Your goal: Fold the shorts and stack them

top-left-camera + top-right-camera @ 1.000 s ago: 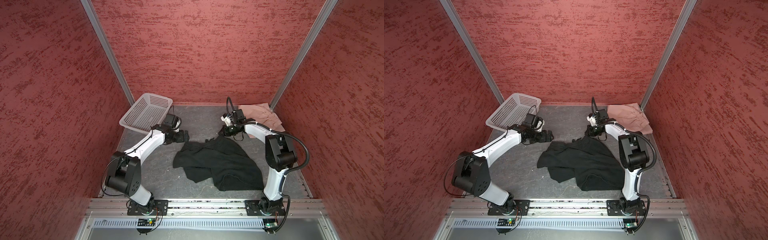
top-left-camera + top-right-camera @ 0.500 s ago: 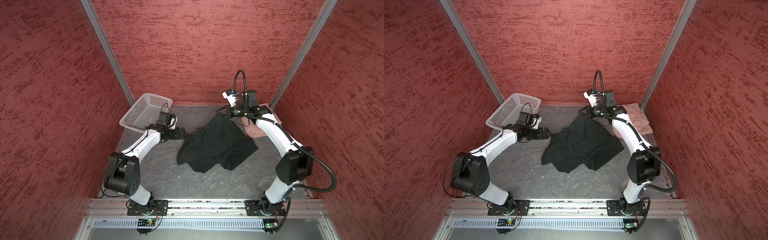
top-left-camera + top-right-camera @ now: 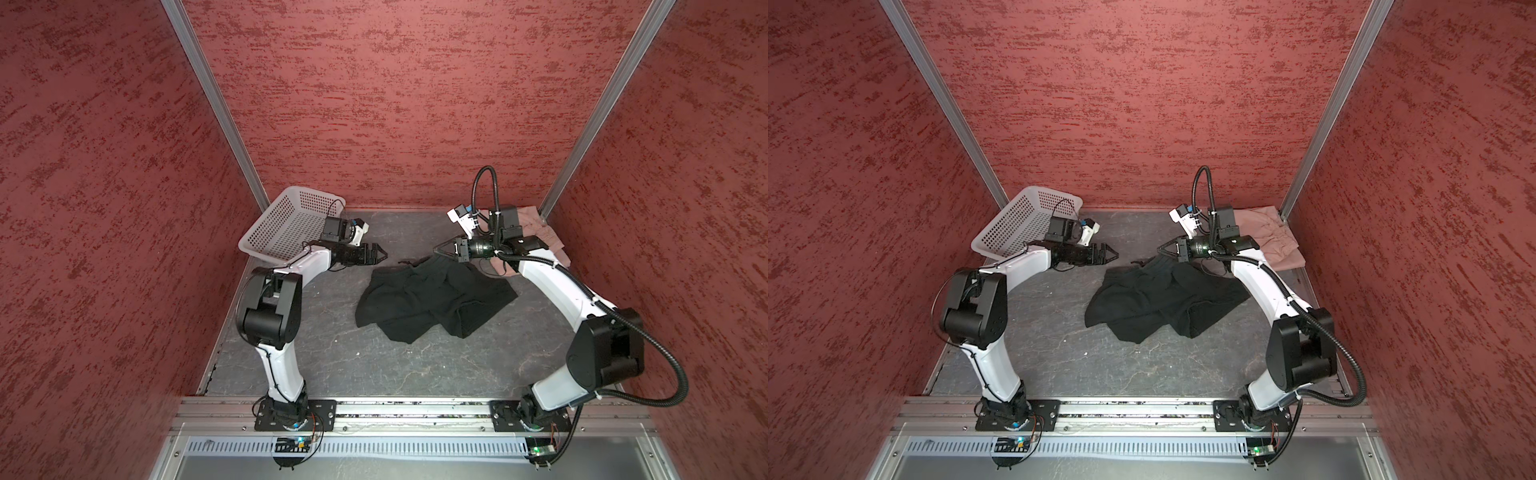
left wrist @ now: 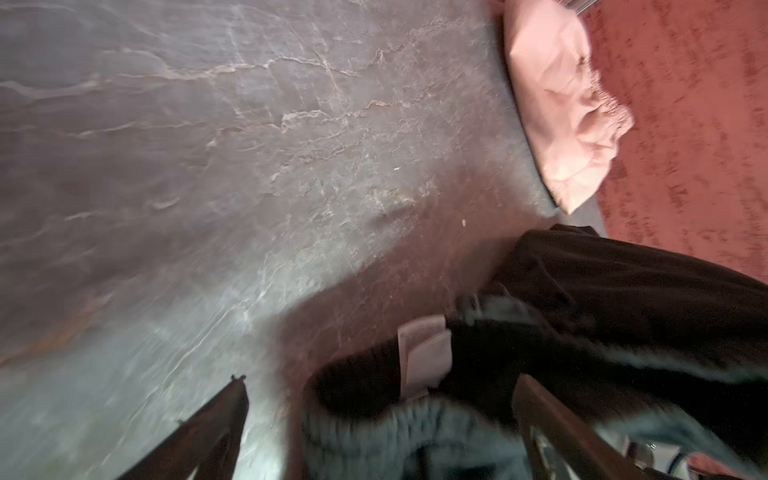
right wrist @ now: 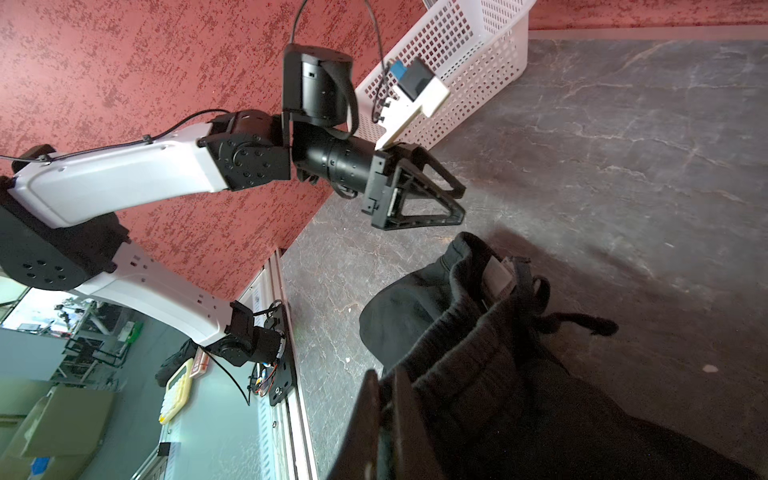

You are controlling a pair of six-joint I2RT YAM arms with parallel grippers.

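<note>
At right — gripper (image 3: 437, 249) pinches black shorts (image 3: 432, 297).

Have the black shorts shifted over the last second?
Yes. The black shorts, pinched by the right gripper, have drawn back toward the rear wall, leaving more bare table before the front rail.

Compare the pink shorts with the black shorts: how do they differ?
The pink shorts lie compact in the far right corner; the black shorts sprawl rumpled mid-table. The pink shorts lie untouched; the right gripper pinches the black shorts' waistband. Only the pink shorts rest fully on the table.
</note>
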